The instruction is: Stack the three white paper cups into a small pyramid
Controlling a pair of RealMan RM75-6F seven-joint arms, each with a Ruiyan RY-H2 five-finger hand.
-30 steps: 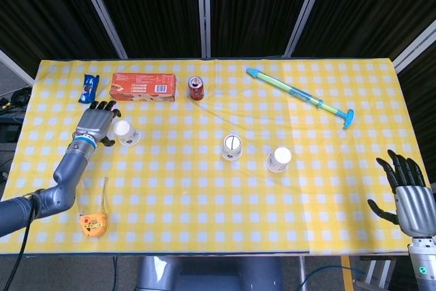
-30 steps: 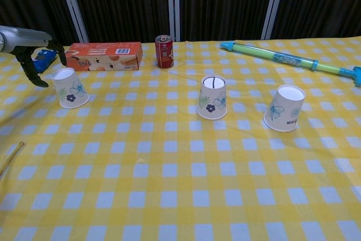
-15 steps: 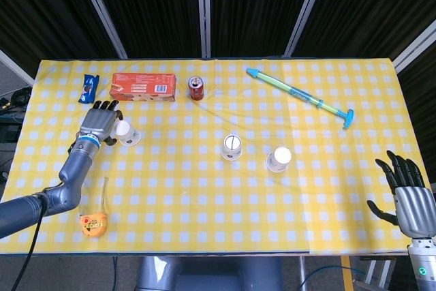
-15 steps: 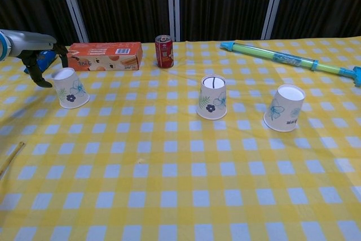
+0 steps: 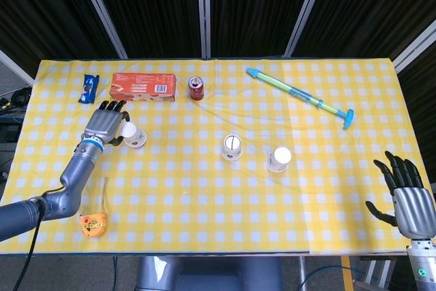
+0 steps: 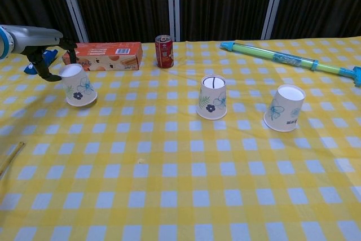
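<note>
Three white paper cups with flower prints stand upside down on the yellow checked table (image 5: 204, 195). My left hand (image 5: 107, 123) wraps the left cup (image 5: 134, 135) from its left side and holds it, slightly tilted; in the chest view its fingers (image 6: 49, 67) lie beside and behind this cup (image 6: 79, 84). The middle cup (image 5: 232, 146) (image 6: 212, 97) and the right cup (image 5: 278, 159) (image 6: 285, 108) stand a little apart near the table's centre. My right hand (image 5: 403, 194) hangs off the table's right front corner, fingers spread and holding nothing.
At the back stand a red snack box (image 5: 143, 87), a red can (image 5: 197, 88) and a blue snack packet (image 5: 89, 88). A long blue-green water pump (image 5: 300, 97) lies at the back right. An orange toy on a stick (image 5: 95, 223) lies front left.
My left hand has closed in on the left cup and shifted it slightly to the right, tilting it. The right hand has stayed still. The other cups have not moved.
</note>
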